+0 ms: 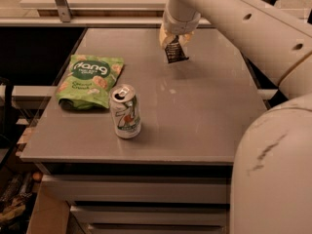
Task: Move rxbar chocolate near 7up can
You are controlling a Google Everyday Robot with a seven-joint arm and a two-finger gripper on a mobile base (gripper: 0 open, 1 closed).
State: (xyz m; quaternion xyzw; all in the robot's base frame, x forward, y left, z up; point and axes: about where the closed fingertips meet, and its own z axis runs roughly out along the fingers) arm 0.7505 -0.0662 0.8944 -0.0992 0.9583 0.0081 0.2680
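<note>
Black white-lettered rxbar chocolate (175, 51) in cream fingers (165, 37) over grey table's (204, 111) far side; silver-green 7up can (126, 112), green bag (89, 79)

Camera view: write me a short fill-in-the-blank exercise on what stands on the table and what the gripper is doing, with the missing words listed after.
1. The gripper, over the far part of the table, is shut on the ___.
2. The 7up can stands ___ near the table's front edge.
3. The chip bag lying flat beside the can is ___ in colour.
Missing words: rxbar chocolate; upright; green.
</note>
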